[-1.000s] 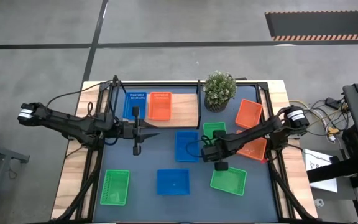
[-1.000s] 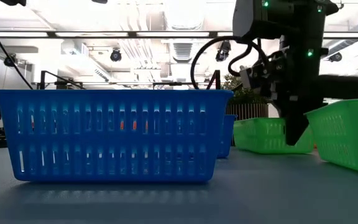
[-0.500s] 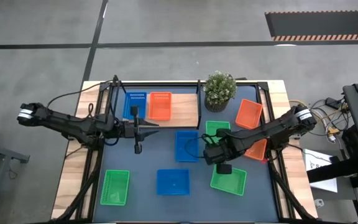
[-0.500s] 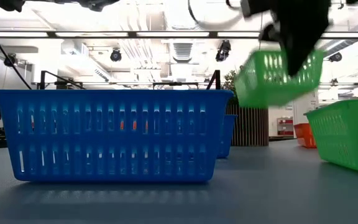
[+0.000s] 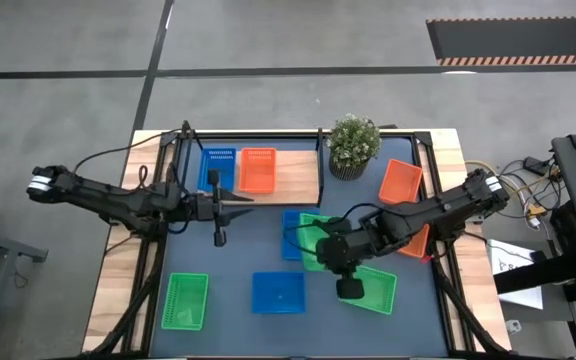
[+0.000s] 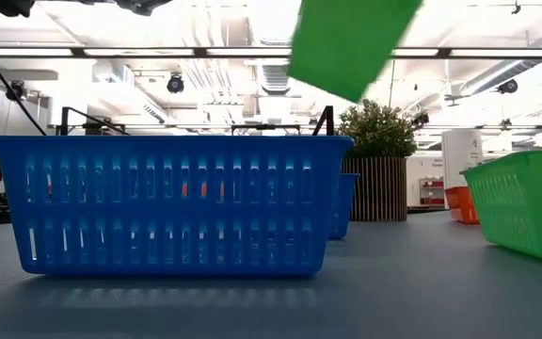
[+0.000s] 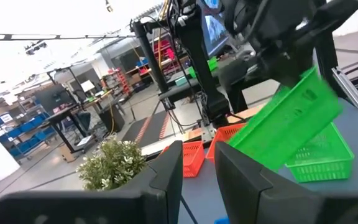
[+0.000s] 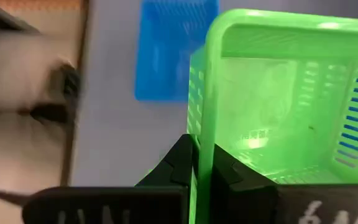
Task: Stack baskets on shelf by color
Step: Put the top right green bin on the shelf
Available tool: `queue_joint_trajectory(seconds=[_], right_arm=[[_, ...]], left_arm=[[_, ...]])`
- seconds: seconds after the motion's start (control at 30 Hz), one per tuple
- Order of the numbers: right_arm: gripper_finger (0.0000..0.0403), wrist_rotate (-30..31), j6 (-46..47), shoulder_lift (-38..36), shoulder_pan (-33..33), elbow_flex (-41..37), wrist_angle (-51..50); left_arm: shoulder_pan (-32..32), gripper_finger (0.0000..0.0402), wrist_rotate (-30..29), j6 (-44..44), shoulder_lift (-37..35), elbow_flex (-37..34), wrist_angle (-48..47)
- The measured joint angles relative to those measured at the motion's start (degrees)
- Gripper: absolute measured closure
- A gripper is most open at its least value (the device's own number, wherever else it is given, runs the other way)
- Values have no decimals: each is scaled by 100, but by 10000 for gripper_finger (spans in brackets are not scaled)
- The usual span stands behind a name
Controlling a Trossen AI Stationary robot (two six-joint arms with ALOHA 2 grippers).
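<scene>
Spanning blue-grey tabletop [image 5: 268, 255], bright ceiling lights [image 6: 252, 19].

Lifted green basket [image 6: 351, 42] cut off at low view top

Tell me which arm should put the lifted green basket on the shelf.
Right, probably. The right gripper already grips the green basket, jaws shut on its wall, lifted over the table. The left gripper hovers empty beside the shelf, whose free end lies toward the right arm.
</scene>
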Motion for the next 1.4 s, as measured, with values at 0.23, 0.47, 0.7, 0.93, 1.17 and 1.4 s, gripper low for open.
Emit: queue_joint_trajectory(seconds=[0.23,0.47,0.7,0.93,1.17,1.4], right_arm=[[394,686,-461,2,-387,118,740],[394,721,-1083,8,-1210,98,758],[394,463,-1791,605,-1892,519,732],[394,622,-2517,1799,-2413,1665,-322],[394,1203,-2822,2836,-2851,2746,-1467],[394,1198,-2886,3156,-3128,2849,-1658]], left_arm=[[0,324,0,-7,-57,-4,-24],[0,324,-2,-4,-59,-4,-20],[0,324,-1,0,-79,-9,7],[-7,324,0,-2,-136,-11,3],[-4,324,0,-2,-136,-37,-20],[-4,324,0,0,-138,-37,-22]])
